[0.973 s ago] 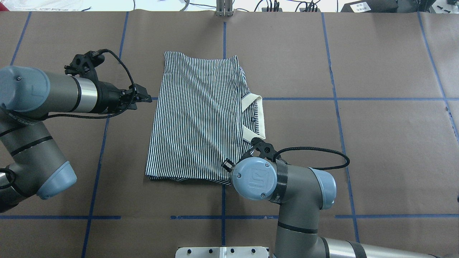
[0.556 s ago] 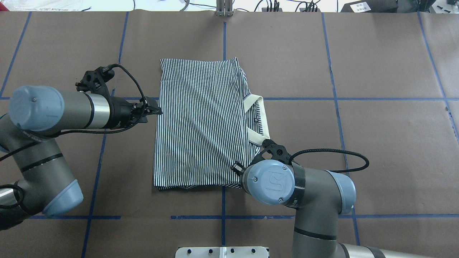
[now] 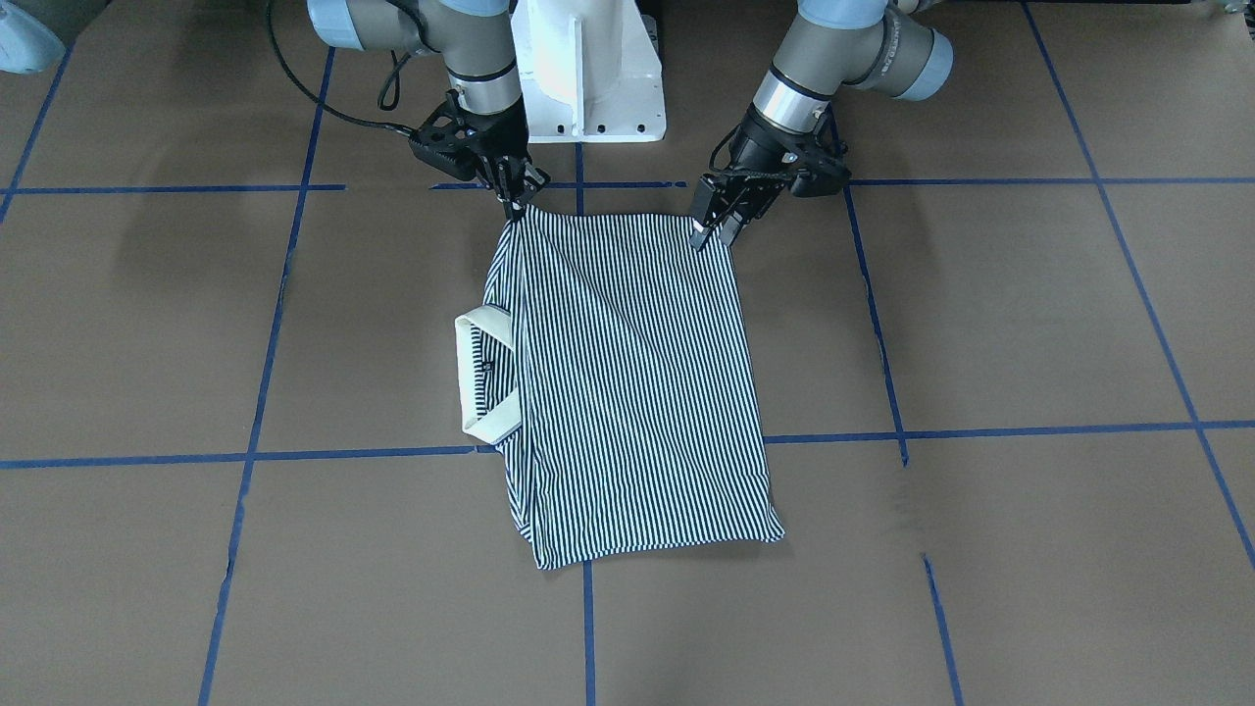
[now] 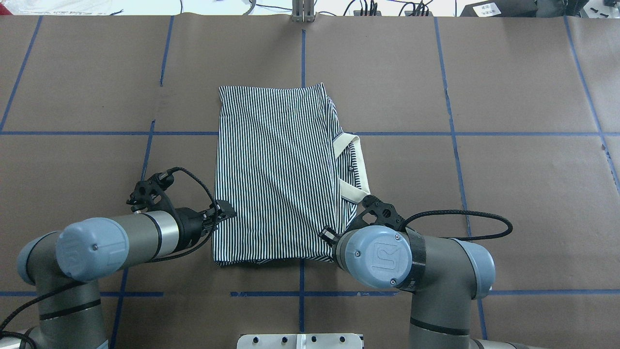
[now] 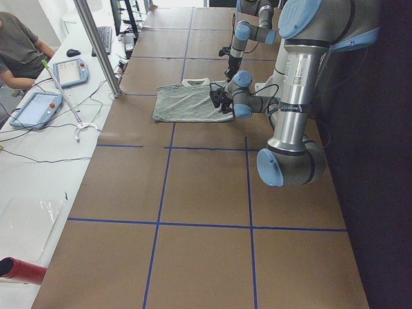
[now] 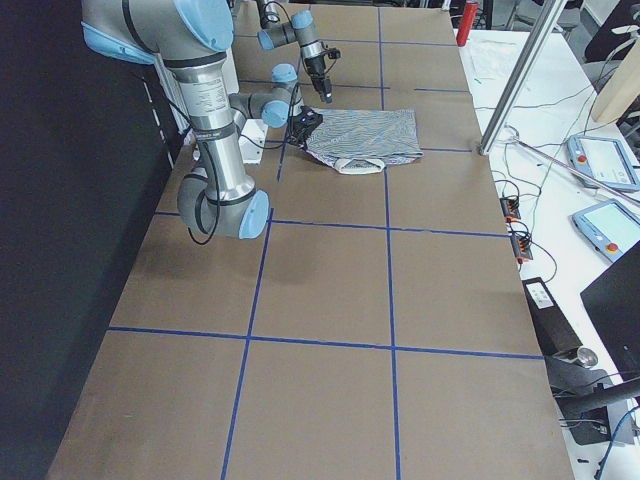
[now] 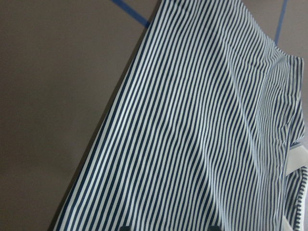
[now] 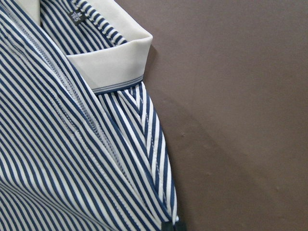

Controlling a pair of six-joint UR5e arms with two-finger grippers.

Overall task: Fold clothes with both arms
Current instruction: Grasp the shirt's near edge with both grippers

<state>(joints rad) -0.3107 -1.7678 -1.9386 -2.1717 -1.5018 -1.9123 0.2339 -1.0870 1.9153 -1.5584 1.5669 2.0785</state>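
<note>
Entry: the polo shirt [image 4: 276,174] lies folded into a long striped rectangle near the middle of the table [image 4: 523,208]. One short edge faces the robot's base. The shirt lies across one of the blue tape lines [image 4: 484,134]. Its cream collar [image 3: 493,420] sticks out of the fold on the robot's right side, with a small dark label showing inside it.

Right pincer [image 3: 516,204]: we see the fingers drawn together to a point on the shirt's near right corner. They appear to pinch the cloth there, though the overhead view hides the tips under the wrist. Diagonal creases run from that corner across the fabric. The right wrist view shows the striped edge running down to a dark fingertip at the bottom of the picture.

Left pincer [image 3: 714,230]: the fingers stand apart at the shirt's near left corner and hold nothing. In the left wrist view the two tips show only as dark slivers, with stripes between them. We cannot tell whether they touch the cloth.
</note>
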